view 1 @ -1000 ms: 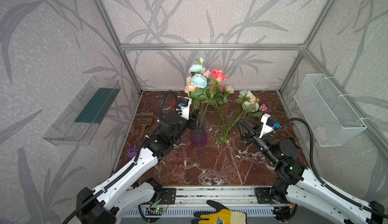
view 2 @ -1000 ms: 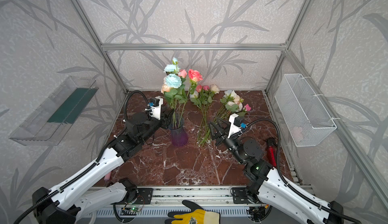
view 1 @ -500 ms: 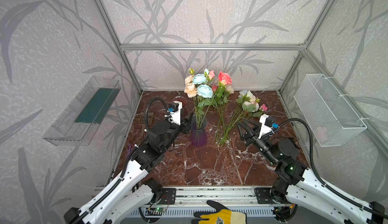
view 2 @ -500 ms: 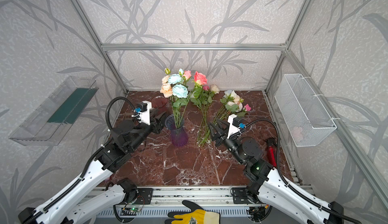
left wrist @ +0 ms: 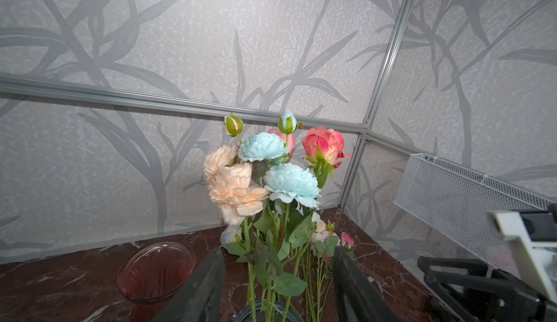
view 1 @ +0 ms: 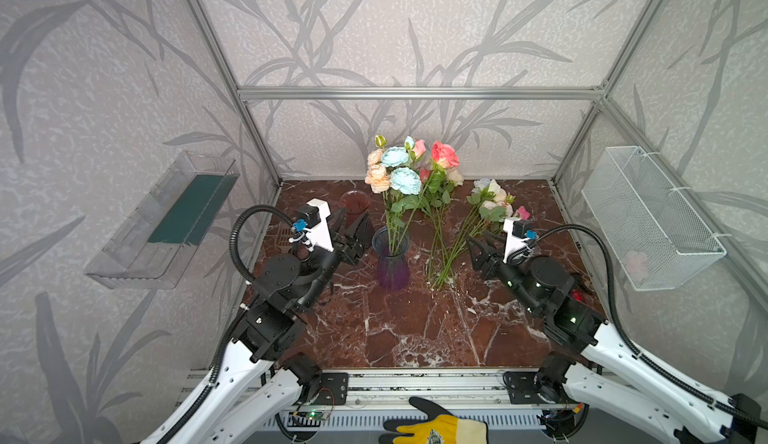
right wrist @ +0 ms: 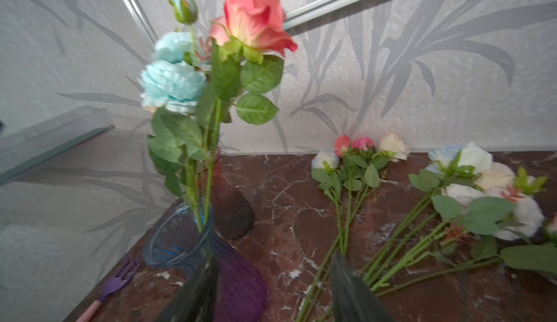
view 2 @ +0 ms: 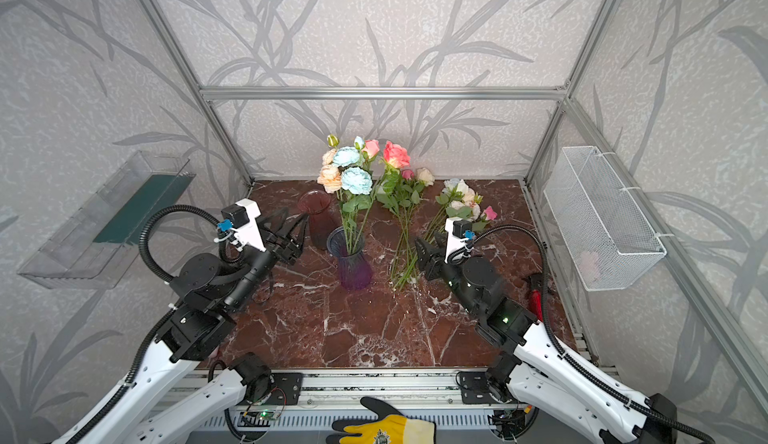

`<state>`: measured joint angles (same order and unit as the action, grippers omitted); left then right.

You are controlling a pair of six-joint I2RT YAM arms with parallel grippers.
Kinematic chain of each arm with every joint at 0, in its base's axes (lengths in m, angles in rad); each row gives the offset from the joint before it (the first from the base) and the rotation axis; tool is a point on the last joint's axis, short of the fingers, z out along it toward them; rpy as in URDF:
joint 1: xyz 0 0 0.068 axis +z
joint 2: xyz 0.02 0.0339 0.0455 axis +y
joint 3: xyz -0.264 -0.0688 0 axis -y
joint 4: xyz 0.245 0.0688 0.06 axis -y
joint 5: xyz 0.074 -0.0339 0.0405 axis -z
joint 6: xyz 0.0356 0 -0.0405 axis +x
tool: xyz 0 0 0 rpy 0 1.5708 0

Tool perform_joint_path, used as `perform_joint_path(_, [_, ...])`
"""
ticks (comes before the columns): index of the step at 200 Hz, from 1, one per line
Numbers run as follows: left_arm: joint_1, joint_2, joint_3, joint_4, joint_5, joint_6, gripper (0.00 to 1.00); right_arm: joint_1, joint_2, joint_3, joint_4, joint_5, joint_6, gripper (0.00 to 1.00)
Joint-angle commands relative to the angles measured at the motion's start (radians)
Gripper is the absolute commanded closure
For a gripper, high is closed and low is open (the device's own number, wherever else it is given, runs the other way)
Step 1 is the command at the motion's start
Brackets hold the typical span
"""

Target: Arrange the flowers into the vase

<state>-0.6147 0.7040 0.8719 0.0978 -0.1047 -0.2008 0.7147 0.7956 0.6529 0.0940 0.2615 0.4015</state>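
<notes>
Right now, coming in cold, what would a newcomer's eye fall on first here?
The bunch of pale blue, peach and coral artificial roses standing upright in the purple-tinted glass vase mid-table. To its right in both top views, more long-stemmed roses lie loose on the dark red marble tabletop. The left gripper and right gripper, both open, sit either side of them.

**A:** How many vases?
**B:** Two: one purple vase [view 1: 390, 269], one red vase [view 1: 354, 205].
**A:** And flowers [view 1: 405, 180]?
**B:** Three bunches.
**A:** Other items?
**B:** One wire basket [view 1: 648, 221], one clear shelf [view 1: 166, 221], one glove [view 1: 436, 429], one fork [right wrist: 119, 278], two arms [view 1: 245, 363].
</notes>
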Motion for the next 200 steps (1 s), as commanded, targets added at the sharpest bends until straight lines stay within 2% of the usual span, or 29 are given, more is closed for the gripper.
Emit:
perform_joint_path(1, [0.003,0.051,0.028,0.117,-0.026,0.009,0.38,-0.092,0.056,0.05,-0.136,-0.098,0.089,0.39])
perform_joint_path(36, [0.003,0.07,-0.066,0.184,-0.167,0.014,0.33,-0.21,0.195,0.126,-0.278,-0.246,0.124,0.37])
perform_joint_path(67, [0.006,0.052,-0.12,0.165,-0.27,-0.033,0.3,-0.228,0.276,0.143,-0.281,-0.154,0.029,0.48])
perform_joint_path(108, [0.008,0.067,-0.111,0.105,-0.301,-0.072,0.3,-0.276,0.421,0.243,-0.322,-0.147,0.014,0.51])
perform_joint_path(166, [0.008,0.064,-0.11,0.086,-0.286,-0.082,0.3,-0.343,0.728,0.399,-0.33,-0.301,-0.018,0.59])
perform_joint_path(200, [0.008,0.075,-0.107,0.081,-0.259,-0.092,0.31,-0.34,0.993,0.641,-0.486,-0.432,-0.13,0.64])
